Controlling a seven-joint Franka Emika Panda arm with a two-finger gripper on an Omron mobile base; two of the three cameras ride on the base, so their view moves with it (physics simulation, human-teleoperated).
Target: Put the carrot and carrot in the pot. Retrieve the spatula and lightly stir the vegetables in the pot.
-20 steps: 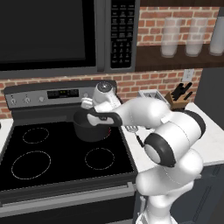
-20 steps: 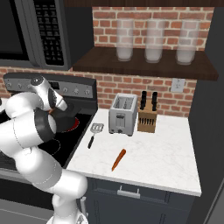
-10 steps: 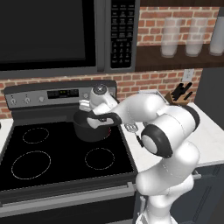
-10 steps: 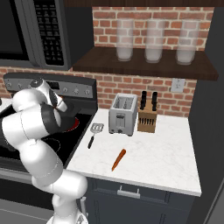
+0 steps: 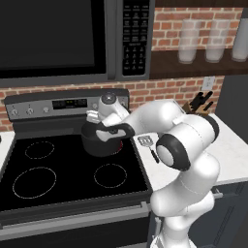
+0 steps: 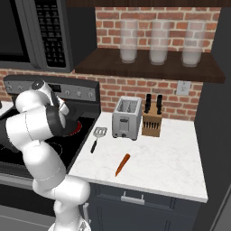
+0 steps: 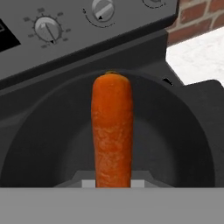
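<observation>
Arm is swinging lower and further over the pot (image 5: 102, 144) than a second ago; gripper (image 5: 97, 127) is sitting nearly closed, pinching a carrot (image 7: 112, 131) lengthwise right above the pot's mouth, presumably for a clean drop inside. Right of the pot, the spatula (image 6: 96, 138) is lying on the counter (image 6: 167, 162) just off the stove (image 5: 63, 169) edge, then the second carrot (image 6: 122, 164), toaster (image 6: 127, 118) and knife block (image 6: 152, 121) behind — nothing blocking either pickup.

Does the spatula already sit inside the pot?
No, the spatula lies on the counter beside the stove, outside the pot.
</observation>
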